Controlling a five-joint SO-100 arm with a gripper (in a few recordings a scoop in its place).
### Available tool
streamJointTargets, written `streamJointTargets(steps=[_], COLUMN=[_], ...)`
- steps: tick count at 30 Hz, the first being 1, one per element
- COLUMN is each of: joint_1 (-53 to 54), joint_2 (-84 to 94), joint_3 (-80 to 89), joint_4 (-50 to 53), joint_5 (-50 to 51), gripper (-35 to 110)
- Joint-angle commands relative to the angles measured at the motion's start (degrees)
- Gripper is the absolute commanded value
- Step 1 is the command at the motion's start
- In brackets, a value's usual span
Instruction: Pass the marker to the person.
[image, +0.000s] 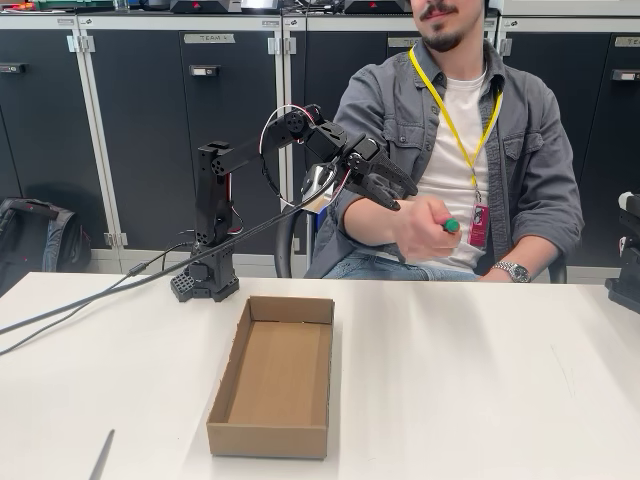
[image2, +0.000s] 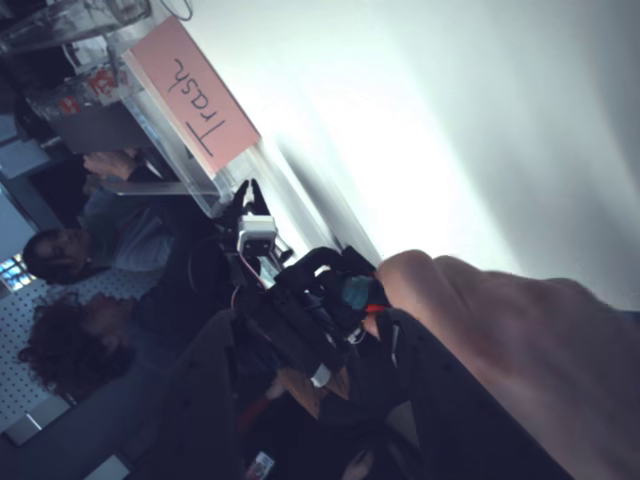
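The person (image: 455, 110) sits behind the table in a grey overshirt with a yellow lanyard. The hand (image: 425, 226) is stretched toward me and closed around the marker, whose green end (image: 452, 226) pokes out of the fist. My gripper (image: 403, 198) is raised in the air right at the hand's left side. The fist hides the marker's near end, so whether my jaws still clasp it is unclear. In the wrist view the hand (image2: 520, 340) is at the right, with a teal-and-red bit of the marker (image2: 358, 293) beside it.
An open, empty cardboard box (image: 275, 378) lies on the white table (image: 480, 380) below the arm. A thin grey rod (image: 102, 455) lies at the front left corner. My arm's base (image: 205, 280) and its cables (image: 90, 300) stand at the back left.
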Motion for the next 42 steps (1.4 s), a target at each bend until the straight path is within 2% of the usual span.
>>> streamJointTargets(steps=[1, 42], joint_1=[0.3, 1.5], joint_2=[4.4, 8.3], joint_3=[-0.3, 3.3], joint_4=[-0.4, 1.0], joint_5=[0.0, 0.2], gripper=[28, 30])
